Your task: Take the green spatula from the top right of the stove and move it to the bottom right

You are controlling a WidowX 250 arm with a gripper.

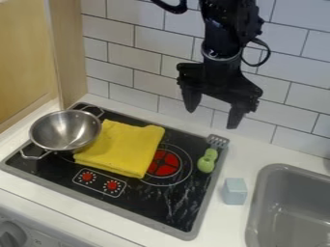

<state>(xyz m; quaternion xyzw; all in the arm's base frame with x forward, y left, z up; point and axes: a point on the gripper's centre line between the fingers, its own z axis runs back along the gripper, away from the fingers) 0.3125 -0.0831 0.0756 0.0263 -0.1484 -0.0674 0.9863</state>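
On black rectangular stove [147, 205], far right: green bulb-handled slotted spatula [206, 164]
Above, far side: black two-finger gripper [213, 117], spread wide

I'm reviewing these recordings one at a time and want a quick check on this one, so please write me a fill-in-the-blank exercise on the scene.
The folded cloth on the stove is ____ in color.
In the picture, the metal pan stands to the ____ of the cloth.
The green spatula lies near the stove's top ____ corner.
The claw is open and grips ____.

Missing words: yellow; left; right; nothing
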